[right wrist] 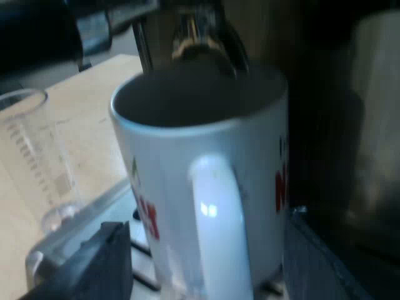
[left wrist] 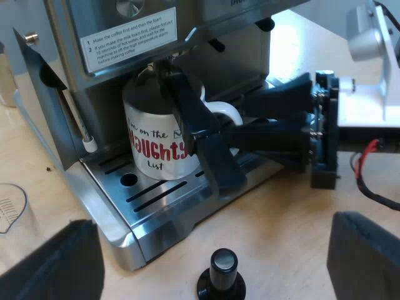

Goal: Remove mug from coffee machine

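A pale wooden counter (left wrist: 281,225) carries everything here; on it stands a brushed stainless-steel espresso machine (left wrist: 69,94) with a white printed instruction label (left wrist: 131,39) on its front and a slotted metal drip tray (left wrist: 156,194) at its base. My right gripper (right wrist: 206,256) reaches in level over the tray from the machine's right side; its black fingers (right wrist: 100,262) are spread, one on each side of the mug's body, and a strip of tray grating shows between one finger and the mug wall. My left gripper (left wrist: 211,259) hangs back from the machine above the counter; its fingers are wide apart with nothing held between them. The white ceramic mug with red and black lettering (left wrist: 153,144) sits upright on the drip tray beneath the metal brew head; its handle points outward toward the right gripper. A clear measuring glass with printed graduations (right wrist: 37,156) stands on the counter just beside the tray. A tamper with a round black knob (left wrist: 223,275) stands upright on the counter near the tray's front corner, between the left fingers.
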`<state>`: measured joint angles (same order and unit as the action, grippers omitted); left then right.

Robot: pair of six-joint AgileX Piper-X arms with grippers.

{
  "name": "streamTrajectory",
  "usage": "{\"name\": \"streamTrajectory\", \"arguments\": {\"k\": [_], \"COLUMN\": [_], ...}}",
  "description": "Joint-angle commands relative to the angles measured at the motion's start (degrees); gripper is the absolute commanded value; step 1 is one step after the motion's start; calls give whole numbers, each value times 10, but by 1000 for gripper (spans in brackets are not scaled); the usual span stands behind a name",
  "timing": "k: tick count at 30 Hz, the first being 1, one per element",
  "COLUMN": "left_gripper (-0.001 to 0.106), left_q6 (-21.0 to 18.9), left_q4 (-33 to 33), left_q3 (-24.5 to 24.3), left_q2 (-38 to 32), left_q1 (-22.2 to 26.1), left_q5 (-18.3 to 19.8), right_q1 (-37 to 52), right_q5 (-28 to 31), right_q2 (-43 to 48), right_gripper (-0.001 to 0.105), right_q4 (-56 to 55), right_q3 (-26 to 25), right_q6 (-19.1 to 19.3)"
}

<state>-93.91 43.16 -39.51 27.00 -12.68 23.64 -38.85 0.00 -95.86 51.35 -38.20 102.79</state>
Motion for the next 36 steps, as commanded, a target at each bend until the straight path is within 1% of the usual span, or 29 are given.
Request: {"name": "streamTrajectory", "arguments": {"k": [1, 3, 8, 10, 14, 18, 19, 20, 22, 24, 27, 28, 36], "left_gripper": [87, 87, 87, 87, 87, 87, 87, 87, 87, 87, 87, 87, 87], "left_q6": [4, 4, 4, 4, 4, 4, 4, 4, 4, 4, 4, 4, 4], "left_q4": [-4, -4, -4, -4, -4, -4, -4, -4, -4, -4, -4, -4, -4], "left_q3": [-4, -4, -4, -4, -4, -4, -4, -4, -4, -4, -4, -4, -4], "left_q2": [-1, -1, -1, -1, -1, -1, -1, -1, -1, -1, -1, -1, -1], "left_q1": [-1, -1, -1, -1, -1, -1, -1, -1, -1, -1, -1, -1, -1], "left_q5": [2, 2, 2, 2, 2, 2, 2, 2, 2, 2, 2, 2, 2], "right_q1": [-1, -1, -1, -1, 0, 0, 0, 0, 0, 0, 0, 0, 0], "right_q5": [0, 0, 0, 0, 0, 0, 0, 0, 0, 0, 0, 0, 0], "right_q2": [-9, -18, -27, -43, -48, -48, -48, -48, -48, -48, -48, -48, -48], "right_gripper": [55, 55, 55, 55, 54, 41, 39, 33, 27, 17, 12, 0, 0], "right_q4": [-3, -6, -6, -13, -26, -40, -40, -40, -40, -40, -40, -40, -40], "right_q3": [-29, -39, -46, -61, -64, -63, -63, -63, -63, -63, -63, -63, -63], "right_q6": [-2, -2, -2, -2, -2, -2, -2, -2, -2, -2, -2, -2, -2]}}
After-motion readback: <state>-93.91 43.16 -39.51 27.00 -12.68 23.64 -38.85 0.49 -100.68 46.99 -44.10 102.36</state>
